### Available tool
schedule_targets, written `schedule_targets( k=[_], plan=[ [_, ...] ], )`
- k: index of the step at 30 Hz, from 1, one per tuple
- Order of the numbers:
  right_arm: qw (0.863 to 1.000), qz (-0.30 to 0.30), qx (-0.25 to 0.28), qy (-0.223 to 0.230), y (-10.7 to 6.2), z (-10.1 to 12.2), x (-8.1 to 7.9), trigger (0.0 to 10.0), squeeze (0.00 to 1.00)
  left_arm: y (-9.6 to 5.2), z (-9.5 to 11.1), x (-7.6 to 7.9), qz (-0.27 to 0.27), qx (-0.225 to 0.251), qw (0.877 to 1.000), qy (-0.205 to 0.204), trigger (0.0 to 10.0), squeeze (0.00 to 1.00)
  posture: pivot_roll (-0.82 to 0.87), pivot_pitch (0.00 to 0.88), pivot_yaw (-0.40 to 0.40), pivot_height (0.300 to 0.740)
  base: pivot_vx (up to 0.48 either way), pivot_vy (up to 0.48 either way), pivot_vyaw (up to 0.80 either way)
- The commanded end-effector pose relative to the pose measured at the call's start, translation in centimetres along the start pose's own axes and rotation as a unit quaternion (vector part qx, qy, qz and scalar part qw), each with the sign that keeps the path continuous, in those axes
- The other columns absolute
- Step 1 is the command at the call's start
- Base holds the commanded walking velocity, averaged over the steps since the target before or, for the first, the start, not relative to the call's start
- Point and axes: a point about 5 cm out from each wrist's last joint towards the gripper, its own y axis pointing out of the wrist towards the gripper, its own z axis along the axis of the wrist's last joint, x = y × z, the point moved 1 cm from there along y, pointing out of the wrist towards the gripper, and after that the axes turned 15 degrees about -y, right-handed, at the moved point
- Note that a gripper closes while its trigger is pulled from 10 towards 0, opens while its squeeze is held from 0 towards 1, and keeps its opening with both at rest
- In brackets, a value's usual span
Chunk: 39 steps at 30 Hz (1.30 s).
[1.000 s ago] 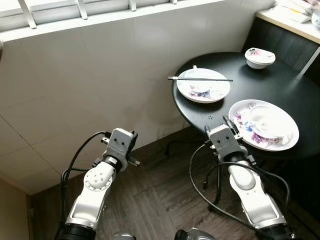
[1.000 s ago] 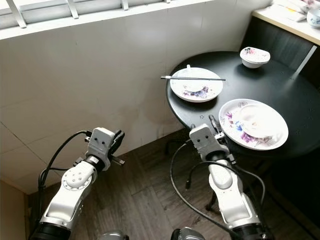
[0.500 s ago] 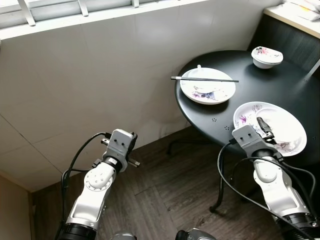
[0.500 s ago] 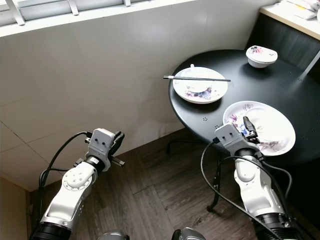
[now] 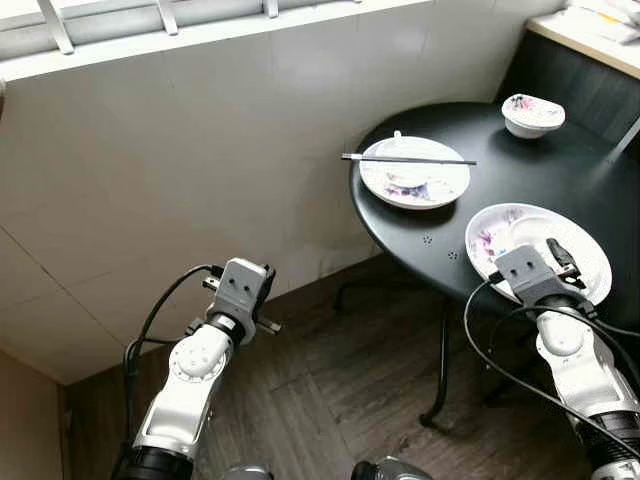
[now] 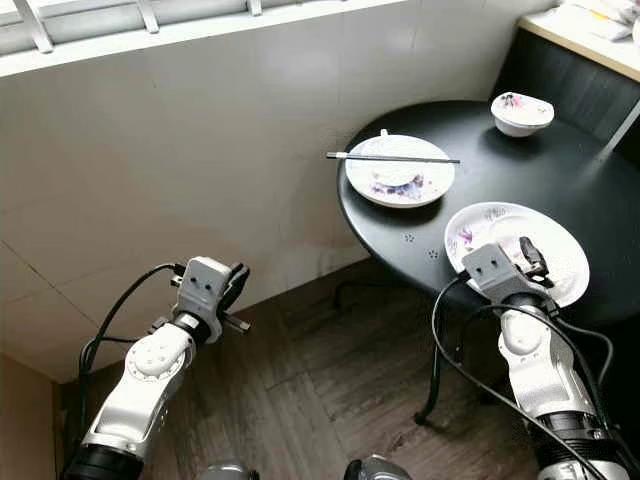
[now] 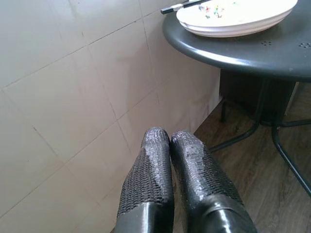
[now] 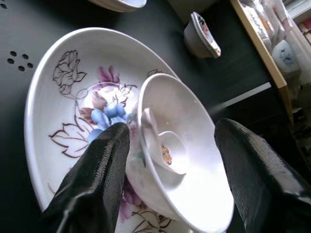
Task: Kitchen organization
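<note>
A round black table carries a floral plate near its front edge. On that plate sits a small white bowl with a white spoon in it. My right gripper is open just above the plate, one black finger on each side of the small bowl. Farther back lies a second floral plate with black chopsticks laid across it. My left gripper is shut and empty, held low beside the tiled wall, off to the left of the table.
A small floral bowl stands at the table's far side. A light counter with crockery runs past the table at the top right. The tiled wall is on the left, with wooden floor and thin table legs below.
My right gripper has moved from the table's front edge onto the near plate and now straddles the small bowl. The camera has shifted slightly. The left arm has not moved.
</note>
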Motion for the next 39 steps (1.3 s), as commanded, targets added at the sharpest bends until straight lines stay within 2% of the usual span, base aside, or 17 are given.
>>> schedule_targets(
  k=[1,14,29,30,31,32,33,39],
  plan=[
    [1.0,0.002,0.008,0.008,0.3,0.0,0.4,10.0,0.0,0.2,-0.1,-0.1,0.001,-0.006,1.0,0.005,10.0,0.0,0.14,0.0,-0.032,0.74,0.0,0.0,0.0],
    [0.999,0.013,0.043,0.019,1.5,0.4,1.1,10.0,0.0,0.5,-0.1,0.0,0.0,-0.008,1.0,0.006,10.0,0.0,0.14,0.0,-0.033,0.74,0.0,0.0,0.0],
    [0.998,0.039,0.023,0.034,2.3,-0.7,0.4,10.0,0.0,0.4,-0.3,0.0,0.002,-0.009,1.0,0.007,10.0,0.0,0.15,0.0,-0.037,0.74,0.0,0.0,0.0],
    [0.998,0.04,0.025,0.036,2.3,-0.7,0.4,5.3,0.0,0.4,-0.3,0.0,0.002,-0.009,1.0,0.007,10.0,0.0,0.15,0.0,-0.037,0.74,0.0,0.0,0.0],
    [0.998,0.041,0.027,0.037,2.3,-0.7,0.4,3.8,0.0,0.4,-0.3,0.0,0.002,-0.009,1.0,0.007,10.0,0.0,0.15,0.0,-0.038,0.74,0.0,0.0,0.0],
    [0.998,0.041,0.028,0.037,2.3,-0.7,0.3,3.8,0.0,0.4,-0.3,0.0,0.002,-0.009,1.0,0.007,10.0,0.0,0.15,0.0,-0.038,0.74,0.0,0.0,0.0],
    [0.998,0.039,0.031,0.036,2.3,-0.7,0.4,0.1,0.0,0.4,-0.3,0.0,0.002,-0.01,1.0,0.008,10.0,0.0,0.15,0.0,-0.038,0.74,0.0,0.0,0.0],
    [0.998,0.033,0.04,0.032,2.5,-0.4,0.4,0.0,0.0,0.5,-0.5,0.0,0.002,-0.012,1.0,0.009,10.0,0.0,0.15,0.0,-0.038,0.74,0.0,0.0,0.0]
  ],
)
